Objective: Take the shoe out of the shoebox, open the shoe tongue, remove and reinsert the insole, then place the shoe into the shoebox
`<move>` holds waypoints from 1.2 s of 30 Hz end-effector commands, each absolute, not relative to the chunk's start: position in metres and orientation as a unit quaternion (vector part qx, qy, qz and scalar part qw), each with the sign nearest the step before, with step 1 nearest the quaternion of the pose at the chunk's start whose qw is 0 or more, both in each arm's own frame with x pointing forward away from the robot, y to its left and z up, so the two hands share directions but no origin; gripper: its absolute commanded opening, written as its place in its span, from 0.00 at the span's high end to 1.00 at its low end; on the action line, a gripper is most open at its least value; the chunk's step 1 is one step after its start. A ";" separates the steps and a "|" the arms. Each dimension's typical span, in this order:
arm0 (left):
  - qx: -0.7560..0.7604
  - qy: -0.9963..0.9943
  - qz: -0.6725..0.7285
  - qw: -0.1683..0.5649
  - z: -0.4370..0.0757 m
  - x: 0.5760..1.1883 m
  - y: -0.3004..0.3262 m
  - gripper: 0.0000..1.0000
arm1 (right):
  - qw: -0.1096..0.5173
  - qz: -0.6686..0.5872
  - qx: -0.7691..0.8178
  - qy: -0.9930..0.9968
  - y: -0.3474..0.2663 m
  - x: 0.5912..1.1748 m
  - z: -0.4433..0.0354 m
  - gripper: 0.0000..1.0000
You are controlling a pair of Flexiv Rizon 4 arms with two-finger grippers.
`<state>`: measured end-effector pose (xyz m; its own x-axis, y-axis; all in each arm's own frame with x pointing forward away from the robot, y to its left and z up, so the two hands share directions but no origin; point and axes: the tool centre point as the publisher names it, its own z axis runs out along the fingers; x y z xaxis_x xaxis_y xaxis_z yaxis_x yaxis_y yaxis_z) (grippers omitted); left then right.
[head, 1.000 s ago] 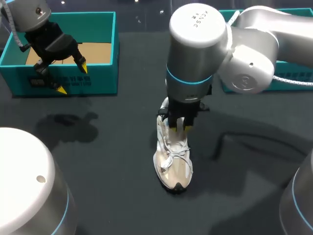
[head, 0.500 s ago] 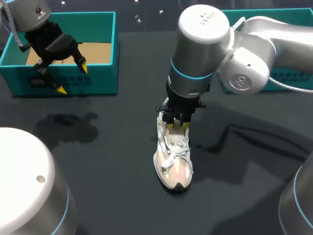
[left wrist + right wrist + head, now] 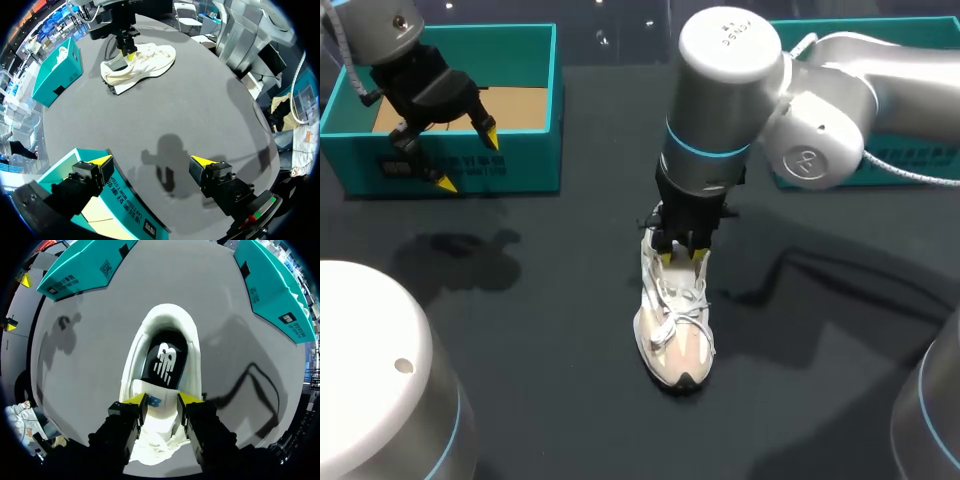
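"On the dark table [image 3: 520, 330], what's sitting there?"
"The shoe [image 3: 675, 335], sitting upright mid-table. The right gripper [image 3: 681, 257] is seemingly pinching its tongue [image 3: 161, 407]. The left gripper [image 3: 468, 160] is hanging wide open over the teal shoebox [image 3: 520, 165]."

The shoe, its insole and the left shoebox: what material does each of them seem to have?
The shoe looks like woven textile or mesh, matte cream, with soft white laces. The insole seems to be black foam with a matte fabric face, printed in white. The shoebox is probably cardboard: teal outside, raw brown floor inside.
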<state>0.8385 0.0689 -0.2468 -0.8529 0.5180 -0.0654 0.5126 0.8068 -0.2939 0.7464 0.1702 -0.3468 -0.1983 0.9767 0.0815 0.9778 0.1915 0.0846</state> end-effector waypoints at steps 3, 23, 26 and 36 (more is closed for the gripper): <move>-0.271 -0.951 0.151 0.009 -0.247 0.838 0.069 0.00 | -0.021 -0.043 -0.610 -0.791 0.166 0.738 -0.306 0.52; -0.271 -0.951 0.151 0.009 -0.247 0.838 0.069 0.00 | -0.022 -0.058 -0.196 -0.979 0.169 0.738 -0.270 0.00; -0.271 -0.951 0.151 0.009 -0.247 0.838 0.069 0.00 | -0.023 -0.044 -0.163 -0.985 0.178 0.745 -0.275 0.00; -0.271 -0.951 0.151 0.009 -0.247 0.838 0.069 0.00 | -0.037 -0.032 -0.057 -0.997 0.194 0.776 -0.272 0.00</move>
<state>0.8386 0.0689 -0.2468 -0.8529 0.5179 -0.0654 0.5125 0.8068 -0.2939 0.7661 0.1860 -0.2702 -0.9604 0.2697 -0.0702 0.2612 0.9589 0.1107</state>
